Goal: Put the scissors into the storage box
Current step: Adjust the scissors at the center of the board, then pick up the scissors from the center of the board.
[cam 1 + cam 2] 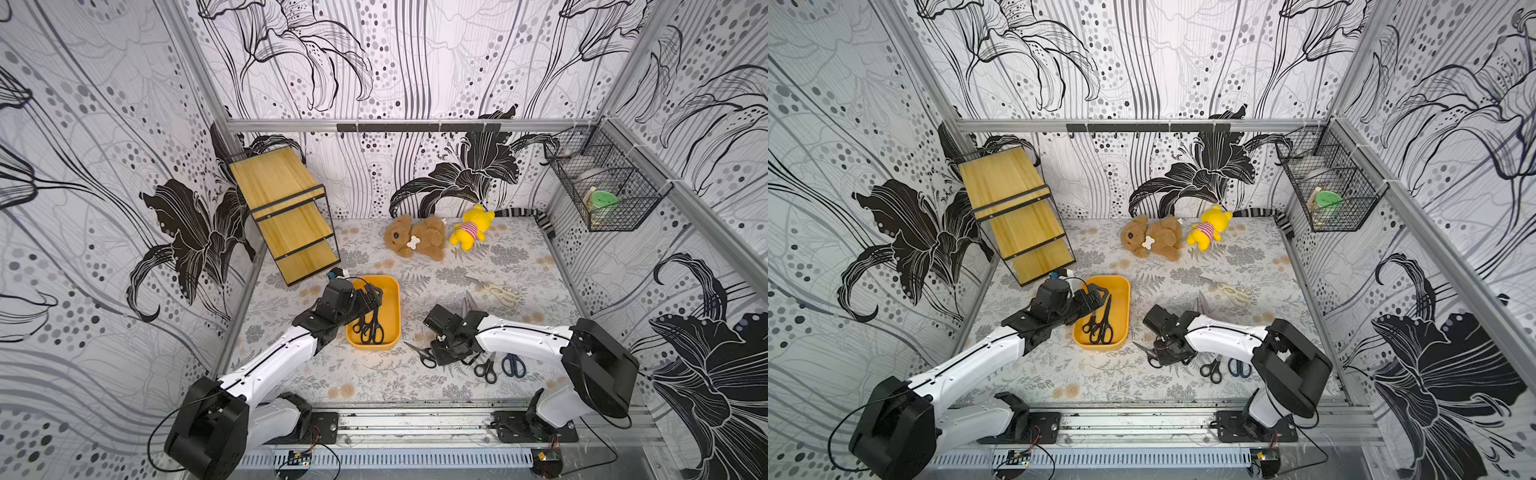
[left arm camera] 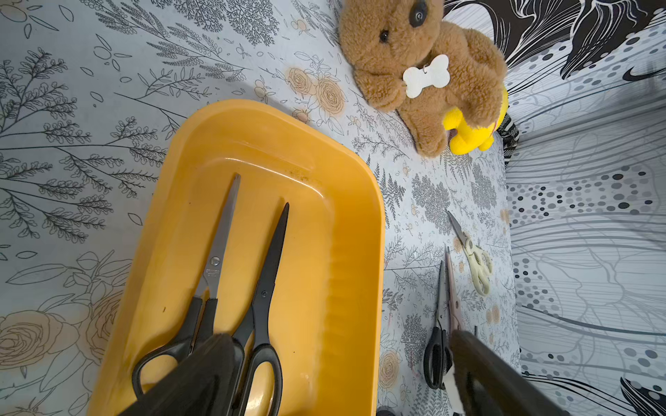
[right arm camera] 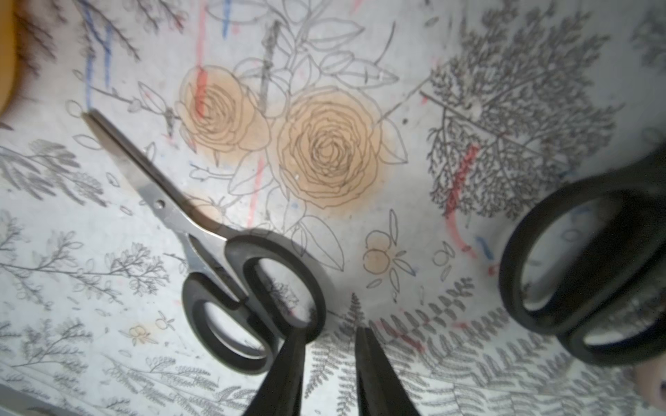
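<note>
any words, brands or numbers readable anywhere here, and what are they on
No text here can be read in full.
Steel-bladed scissors in the storage box: a small stamped mark just below the pivot, too small to read.
Bone-shaped tag on the brown teddy bear: blank.
Green lid in the wire basket: too small to tell whether it carries any print.

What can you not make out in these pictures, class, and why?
- Both top views: left jaws cover the far end of the storage box.
- Both top views: right arm covers the handles of the scissors beneath it.
- Right wrist view: black scissors blurred, cut off by the edge.
- Both top views: contents of the wire basket too small, behind mesh.
</note>
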You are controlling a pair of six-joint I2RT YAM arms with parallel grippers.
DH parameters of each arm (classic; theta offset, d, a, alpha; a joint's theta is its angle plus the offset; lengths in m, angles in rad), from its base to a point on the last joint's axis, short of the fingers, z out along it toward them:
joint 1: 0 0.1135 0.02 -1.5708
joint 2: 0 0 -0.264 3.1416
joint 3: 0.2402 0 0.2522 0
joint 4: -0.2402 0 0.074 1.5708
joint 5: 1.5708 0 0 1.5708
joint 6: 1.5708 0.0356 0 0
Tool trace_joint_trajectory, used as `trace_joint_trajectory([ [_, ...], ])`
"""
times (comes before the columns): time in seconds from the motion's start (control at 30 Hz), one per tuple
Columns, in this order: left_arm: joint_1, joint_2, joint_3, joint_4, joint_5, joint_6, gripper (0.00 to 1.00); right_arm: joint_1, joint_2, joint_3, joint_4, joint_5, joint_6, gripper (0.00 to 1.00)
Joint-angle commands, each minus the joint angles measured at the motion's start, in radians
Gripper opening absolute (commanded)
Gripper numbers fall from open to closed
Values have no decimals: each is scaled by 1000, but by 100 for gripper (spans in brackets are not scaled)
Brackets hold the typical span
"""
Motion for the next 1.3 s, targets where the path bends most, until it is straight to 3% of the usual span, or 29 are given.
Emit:
trace_joint_trajectory([
  [0.0,-4,-17,-17,8,-23,8,98,-3,-9,46,-34,22,-11,29],
  [0.83,-4,-9,-43,31,-32,-3,99,-27,138,-30,76,17,-35,25],
  [1.07,-4,-18,-49,32,-37,-2,99,-47,157,-56,79,14,-57,20],
  [1.27,-2,-32,-61,36,-42,-2,100,-64,180,-82,94,3,-70,10],
])
